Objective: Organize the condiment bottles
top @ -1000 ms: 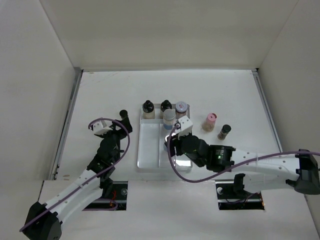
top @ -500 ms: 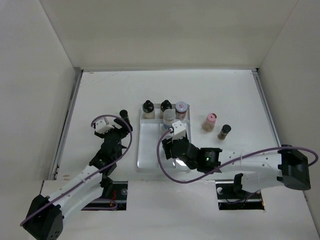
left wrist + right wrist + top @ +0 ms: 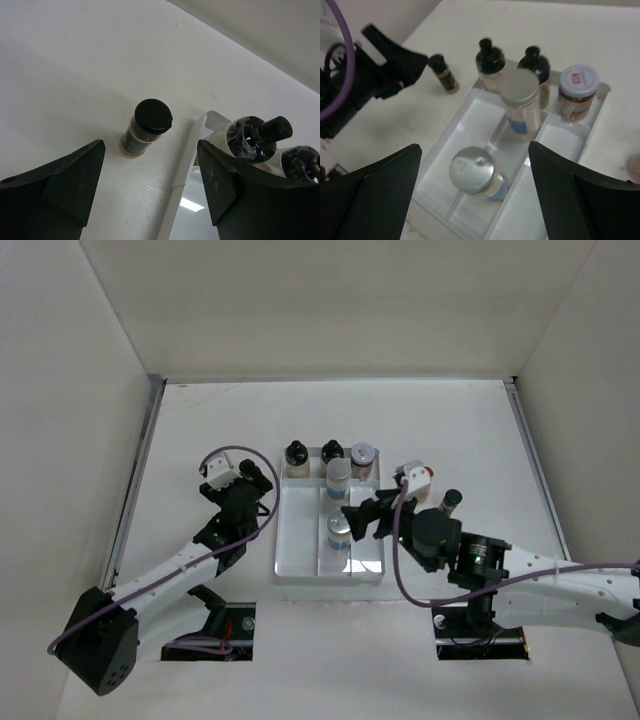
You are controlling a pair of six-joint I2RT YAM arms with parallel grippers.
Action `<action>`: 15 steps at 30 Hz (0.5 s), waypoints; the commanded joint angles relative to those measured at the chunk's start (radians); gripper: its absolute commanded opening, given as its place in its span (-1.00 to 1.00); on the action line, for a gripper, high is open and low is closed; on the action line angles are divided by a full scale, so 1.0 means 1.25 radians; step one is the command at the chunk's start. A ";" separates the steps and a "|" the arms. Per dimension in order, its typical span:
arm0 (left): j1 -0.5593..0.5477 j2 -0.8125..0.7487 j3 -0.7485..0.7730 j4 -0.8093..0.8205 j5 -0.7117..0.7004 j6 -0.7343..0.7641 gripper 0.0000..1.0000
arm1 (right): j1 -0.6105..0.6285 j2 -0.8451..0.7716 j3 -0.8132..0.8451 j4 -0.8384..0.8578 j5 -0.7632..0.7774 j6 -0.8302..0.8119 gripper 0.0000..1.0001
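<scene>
A white tray [image 3: 298, 532] holds two black-capped bottles [image 3: 296, 453] [image 3: 331, 452], a red-labelled grey-lidded jar [image 3: 362, 455], a tall grey-lidded blue-labelled bottle [image 3: 338, 476], and another grey-lidded bottle [image 3: 340, 527] in the middle compartment. My right gripper [image 3: 363, 517] is open and empty, just right of and above that bottle [image 3: 472, 169]. A small black-capped dark bottle [image 3: 146, 127] stands on the table left of the tray. My left gripper [image 3: 252, 478] is open and short of it, and hides it in the top view. A pink-lidded jar [image 3: 428, 478] and a dark bottle [image 3: 450, 502] stand right of the tray.
The tray's left rim [image 3: 187, 160] runs between my left fingers, beside the small dark bottle. White walls enclose the table at the back and on both sides. My left gripper [image 3: 395, 65] shows in the right wrist view.
My right gripper has let go of the grey-lidded bottle in the tray's middle compartment and drawn back to the right. My left gripper has moved forward towards the small dark bottle.
</scene>
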 commanded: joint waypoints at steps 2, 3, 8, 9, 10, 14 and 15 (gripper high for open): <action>0.011 0.080 0.082 -0.004 -0.021 0.027 0.40 | -0.104 -0.091 -0.029 0.070 -0.015 -0.049 0.68; 0.016 0.107 0.102 -0.009 -0.019 0.038 0.40 | -0.135 -0.103 -0.038 0.086 -0.024 -0.057 0.46; 0.059 0.198 0.175 -0.057 -0.003 0.060 0.40 | -0.248 -0.139 -0.125 0.157 -0.061 -0.038 -0.16; 0.071 0.215 0.190 -0.066 0.008 0.061 0.41 | -0.255 -0.144 -0.141 0.167 -0.063 -0.034 -0.11; 0.082 0.235 0.207 -0.077 0.026 0.063 0.41 | -0.261 -0.147 -0.151 0.171 -0.063 -0.034 -0.05; 0.108 0.289 0.267 -0.120 0.084 0.065 0.41 | -0.274 -0.160 -0.167 0.170 -0.067 -0.032 0.25; 0.111 0.299 0.277 -0.130 0.089 0.065 0.40 | -0.274 -0.161 -0.167 0.175 -0.066 -0.034 0.31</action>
